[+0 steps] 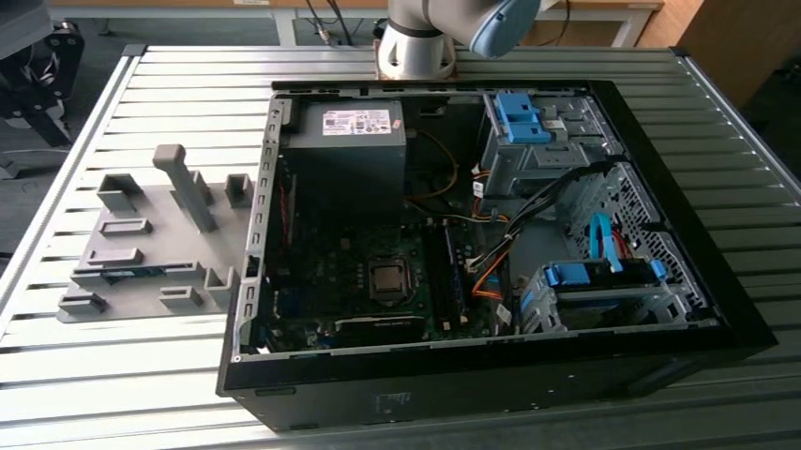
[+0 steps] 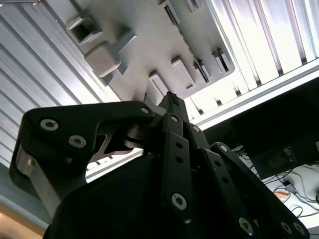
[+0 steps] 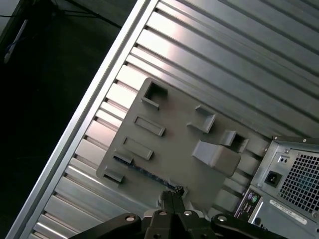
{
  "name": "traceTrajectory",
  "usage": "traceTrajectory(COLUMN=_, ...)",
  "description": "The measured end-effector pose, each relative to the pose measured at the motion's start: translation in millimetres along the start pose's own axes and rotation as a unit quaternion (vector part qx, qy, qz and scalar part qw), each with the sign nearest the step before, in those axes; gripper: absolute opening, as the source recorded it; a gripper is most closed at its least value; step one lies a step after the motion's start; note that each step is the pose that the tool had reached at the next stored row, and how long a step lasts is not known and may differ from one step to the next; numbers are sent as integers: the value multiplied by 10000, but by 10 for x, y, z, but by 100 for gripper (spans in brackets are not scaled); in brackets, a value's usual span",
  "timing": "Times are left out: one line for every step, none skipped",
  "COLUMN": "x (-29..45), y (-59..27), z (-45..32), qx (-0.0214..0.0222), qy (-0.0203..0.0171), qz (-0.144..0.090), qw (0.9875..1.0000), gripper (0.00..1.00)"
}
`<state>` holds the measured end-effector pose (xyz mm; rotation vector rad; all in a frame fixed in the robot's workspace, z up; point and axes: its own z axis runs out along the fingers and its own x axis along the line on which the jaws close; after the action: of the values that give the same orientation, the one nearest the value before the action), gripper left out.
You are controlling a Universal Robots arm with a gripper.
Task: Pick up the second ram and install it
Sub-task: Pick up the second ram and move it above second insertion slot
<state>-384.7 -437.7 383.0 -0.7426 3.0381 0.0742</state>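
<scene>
The second ram (image 1: 138, 273) is a thin green-blue stick lying in a slot near the front edge of the grey fixture plate (image 1: 150, 246), at the exterior view's left of the open computer case (image 1: 501, 361). In the first wrist view the ram (image 3: 144, 174) runs along the plate (image 3: 169, 144), and my gripper (image 3: 172, 194) hangs high above it, close to one end of the stick. Its fingers are shut together with nothing between them. The second wrist view shows the gripper (image 2: 172, 99) from behind, pointing down at the plate (image 2: 144, 45).
The motherboard (image 1: 363, 253) lies inside the case with dark memory slots (image 1: 445, 272) beside the processor socket. Blue drive latches (image 1: 520, 117) and loose cables fill the case's right side. Tall grey blocks (image 1: 188, 183) stand on the plate. The arm's base (image 1: 419, 37) is behind the case.
</scene>
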Motion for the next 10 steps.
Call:
traceTrajectory(x=1, y=0, z=1, qx=-1, qy=3, qz=-64, qw=10000, gripper=11)
traceTrajectory(x=2, y=1, z=1, qx=-3, qy=5, qz=-127, qw=9999, gripper=11)
traceTrajectory(x=3, y=1, z=2, qx=-4, qy=8, qz=-191, qw=9998, gripper=11)
traceTrajectory(x=3, y=2, z=2, qx=-6, qy=11, qz=-256, qw=9997, gripper=11)
traceTrajectory(x=4, y=2, z=3, qx=-7, qy=14, qz=-321, qw=9995, gripper=11)
traceTrajectory(x=4, y=2, z=4, qx=-9, qy=17, qz=-391, qw=9992, gripper=11)
traceTrajectory(x=5, y=2, z=4, qx=-10, qy=20, qz=-455, qw=9990, gripper=11)
traceTrajectory(x=6, y=3, z=5, qx=-12, qy=22, qz=-519, qw=9986, gripper=11)
traceTrajectory(x=6, y=3, z=5, qx=-13, qy=25, qz=-583, qw=9983, gripper=11)
traceTrajectory(x=7, y=3, z=6, qx=-14, qy=28, qz=-646, qw=9979, gripper=11)
